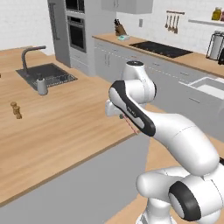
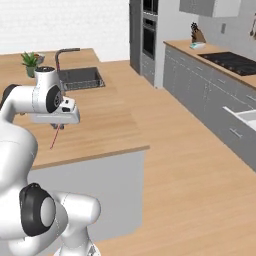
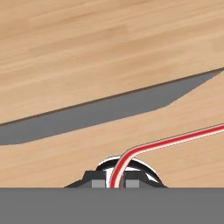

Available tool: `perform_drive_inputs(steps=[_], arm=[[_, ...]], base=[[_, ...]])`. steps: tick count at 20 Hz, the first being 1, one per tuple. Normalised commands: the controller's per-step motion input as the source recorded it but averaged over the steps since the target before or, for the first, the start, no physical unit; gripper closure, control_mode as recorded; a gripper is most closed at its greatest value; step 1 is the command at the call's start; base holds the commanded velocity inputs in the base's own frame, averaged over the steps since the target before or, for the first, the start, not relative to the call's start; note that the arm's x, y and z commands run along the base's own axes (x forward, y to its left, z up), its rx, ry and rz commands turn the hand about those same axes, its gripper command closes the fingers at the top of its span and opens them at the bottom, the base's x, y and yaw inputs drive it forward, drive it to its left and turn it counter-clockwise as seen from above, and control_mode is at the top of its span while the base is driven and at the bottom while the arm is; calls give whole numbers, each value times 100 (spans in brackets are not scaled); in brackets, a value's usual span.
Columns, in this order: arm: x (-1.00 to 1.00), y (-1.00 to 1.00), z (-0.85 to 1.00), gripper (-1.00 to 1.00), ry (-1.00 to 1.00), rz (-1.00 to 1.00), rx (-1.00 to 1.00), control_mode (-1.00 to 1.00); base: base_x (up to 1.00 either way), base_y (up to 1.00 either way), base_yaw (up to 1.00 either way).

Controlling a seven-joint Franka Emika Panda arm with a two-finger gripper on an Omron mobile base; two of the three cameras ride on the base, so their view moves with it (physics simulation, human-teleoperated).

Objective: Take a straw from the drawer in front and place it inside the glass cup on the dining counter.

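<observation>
Gripper (image 3: 114,183) is pinching the straw (image 3: 175,140) by its short bent end above the counter (image 1: 65,118) edge (light, thin, likely slippery, crushable).

1. no readable text, labels, brands, numbers or signs in any of the three views.
2. jars on the wall shelf (image 1: 209,21) are too small and blurred to show any label.
</observation>
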Motion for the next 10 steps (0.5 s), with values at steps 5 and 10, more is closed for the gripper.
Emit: perform_drive_inputs(steps=[5, 10], arm=[[0, 0, 0, 100, 0, 0, 0, 100], [0, 0, 0, 100, 0, 0, 0, 100]], base=[[-29, 100, 2], [-25, 100, 1]])
